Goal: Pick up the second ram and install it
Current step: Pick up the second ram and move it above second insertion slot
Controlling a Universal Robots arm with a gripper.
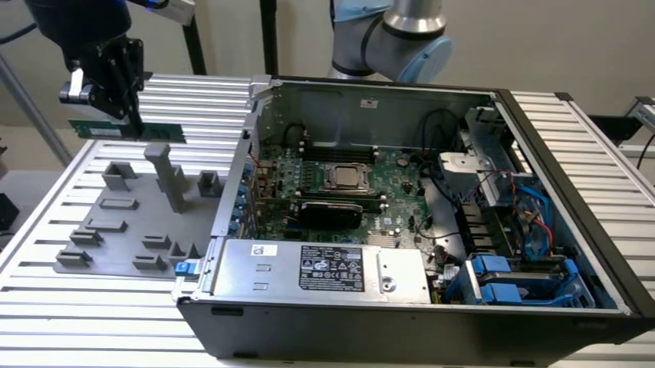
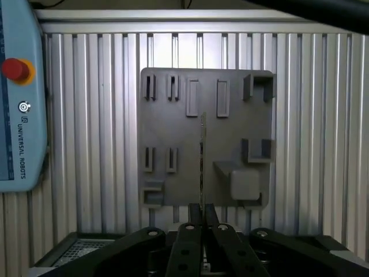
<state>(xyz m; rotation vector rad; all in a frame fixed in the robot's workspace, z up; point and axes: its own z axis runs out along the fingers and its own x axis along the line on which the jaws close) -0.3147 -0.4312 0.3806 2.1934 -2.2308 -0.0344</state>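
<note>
The second ram [image 1: 128, 129], a thin green stick, hangs level in the air above the grey holder plate [image 1: 123, 222] at the exterior view's left. My gripper [image 1: 134, 119] is shut on its upper edge, well above the plate's blocks. In the wrist view the ram [image 2: 202, 156] shows edge-on as a thin line running out from between the black fingers [image 2: 193, 214], with the holder plate [image 2: 173, 133] far below it. The motherboard [image 1: 394, 172] lies inside the open computer case [image 1: 409, 318] to the exterior view's right, apart from the gripper.
A tall grey post [image 1: 164, 172] and several low blocks stand on the holder plate. The ribbed aluminium table [image 1: 61, 299] carries everything. A power supply [image 1: 327, 268], cables and blue drive bays [image 1: 511, 287] crowd the case. A teach pendant [image 2: 20, 98] lies beside the plate.
</note>
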